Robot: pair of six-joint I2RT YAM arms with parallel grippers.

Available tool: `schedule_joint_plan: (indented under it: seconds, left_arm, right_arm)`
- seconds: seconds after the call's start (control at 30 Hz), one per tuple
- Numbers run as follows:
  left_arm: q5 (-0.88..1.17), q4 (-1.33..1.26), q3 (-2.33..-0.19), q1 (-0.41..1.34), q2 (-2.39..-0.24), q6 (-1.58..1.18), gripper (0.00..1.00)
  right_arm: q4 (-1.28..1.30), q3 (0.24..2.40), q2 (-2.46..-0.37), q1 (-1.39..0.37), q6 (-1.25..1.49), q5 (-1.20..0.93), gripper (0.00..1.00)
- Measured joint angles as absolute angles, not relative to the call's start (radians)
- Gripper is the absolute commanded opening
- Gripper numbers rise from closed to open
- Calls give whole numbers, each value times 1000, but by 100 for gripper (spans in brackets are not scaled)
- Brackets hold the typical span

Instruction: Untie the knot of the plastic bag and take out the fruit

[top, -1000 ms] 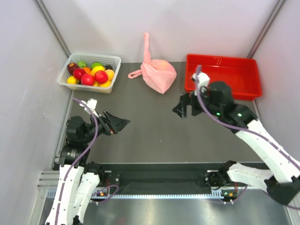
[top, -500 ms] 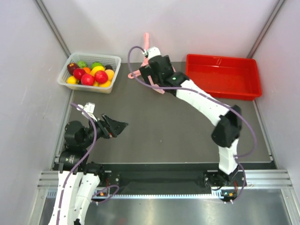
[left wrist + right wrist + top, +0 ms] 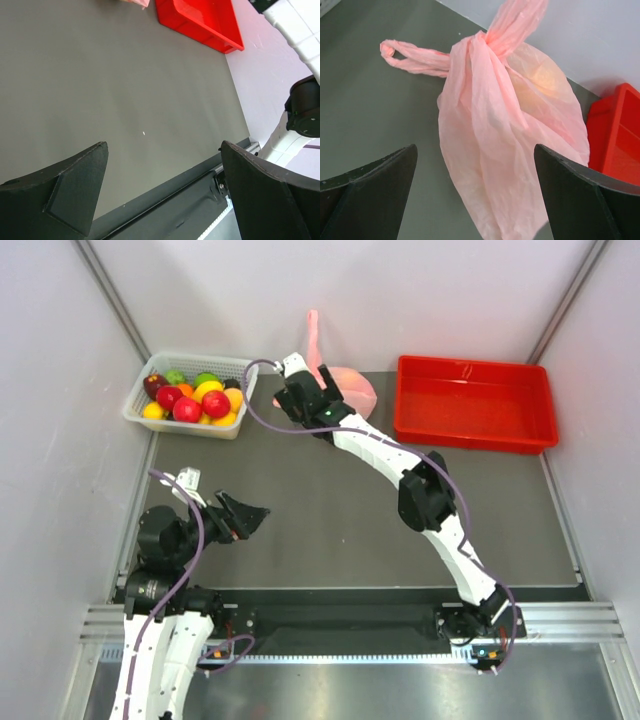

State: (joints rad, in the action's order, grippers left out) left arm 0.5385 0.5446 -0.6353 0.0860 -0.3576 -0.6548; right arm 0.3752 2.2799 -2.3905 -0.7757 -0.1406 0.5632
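The pink plastic bag (image 3: 510, 130) lies at the back of the table, its knot (image 3: 487, 37) at the top. One handle loop (image 3: 412, 55) trails left and the other stands up against the wall. A yellow-orange fruit (image 3: 545, 77) shows faintly through the film; the other fruit is hidden. My right gripper (image 3: 475, 147) is open, just above and in front of the bag, not touching it. In the top view the right gripper (image 3: 322, 390) covers the left part of the bag (image 3: 358, 388). My left gripper (image 3: 250, 515) is open and empty, raised well above the table at the near left (image 3: 164, 145).
A white basket (image 3: 140, 400) with a pile of red, yellow and green fruits stands at the back left. A red tray (image 3: 475, 402) stands at the back right and shows in the left wrist view (image 3: 200, 25). The right arm (image 3: 420, 495) stretches diagonally across the table.
My right arm has swung from near the red tray across to the back middle, and its open gripper now hovers at the pink bag. The left arm has barely shifted.
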Motion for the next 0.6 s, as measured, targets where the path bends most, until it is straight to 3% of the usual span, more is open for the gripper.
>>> schedule_joint_plan:
  seconds: [0.17, 0.27, 0.37, 0.4, 0.47, 0.5, 0.6]
  left_arm:
    - [521, 559, -635, 86, -351, -651, 99]
    - [511, 565, -633, 86, -349, -651, 99]
    - [505, 576, -628, 86, -348, -651, 99]
    - [504, 580, -627, 86, -348, -651, 99]
    - [503, 586, -626, 86, -348, -651, 99]
    - [503, 587, -626, 86, -348, -651, 99]
    - [503, 590, -626, 86, -342, -651, 99]
  right_arm:
    - [347, 2325, -2458, -762, -149, 549, 95]
    - [344, 2325, -2484, -747, -158, 541, 78]
    - [350, 2325, -2500, -731, -165, 532, 47]
    - [356, 2324, -2502, -727, -169, 530, 30]
    - [356, 2317, -2500, -718, -181, 527, 14]
    - [344, 2294, -2489, -715, -191, 524, 0]
    - [307, 2114, -2397, -709, -217, 511, 0]
